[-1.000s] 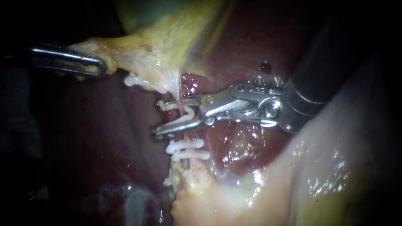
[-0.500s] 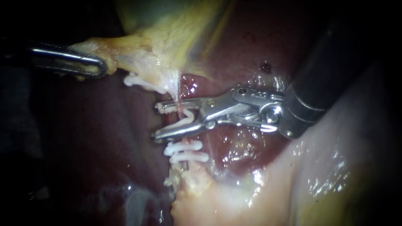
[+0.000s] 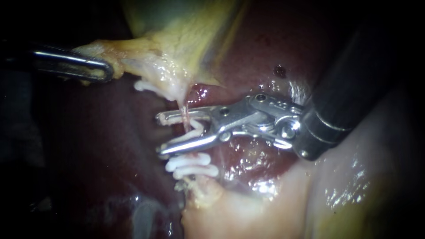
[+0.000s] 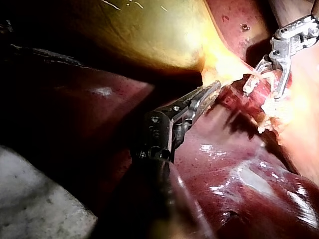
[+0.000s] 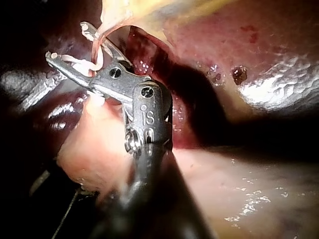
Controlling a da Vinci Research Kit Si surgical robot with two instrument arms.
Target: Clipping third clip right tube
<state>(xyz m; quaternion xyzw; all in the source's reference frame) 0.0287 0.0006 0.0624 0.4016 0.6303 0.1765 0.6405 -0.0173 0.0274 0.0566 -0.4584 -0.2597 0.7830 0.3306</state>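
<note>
A thin pink tube (image 3: 183, 110) runs down from the yellowish gallbladder (image 3: 177, 40) to pale tissue below. My right instrument (image 3: 160, 133) comes in from the upper right, its jaws wide apart around this tube. An open white clip (image 3: 195, 130) is seated in both jaws. The right wrist view shows the tube (image 5: 97, 47) crossing between the right instrument's (image 5: 69, 41) jaws. Two closed white clips (image 3: 192, 163) sit on the tube just below the jaws. My left instrument (image 3: 104, 71) (image 4: 212, 90) is shut on the gallbladder's pale edge and holds it out to the left.
Another white clip (image 3: 148, 87) sits on tissue under the gallbladder's edge, up and left of the jaws. Dark red liver (image 3: 110, 146) lies behind and to the left. Pale, glistening tissue (image 3: 354, 177) fills the lower right under the right shaft.
My right instrument has moved a little down in the picture, its tips also slightly left; the jaw gap looks unchanged. The two lower clips shifted slightly left. The left instrument is still.
</note>
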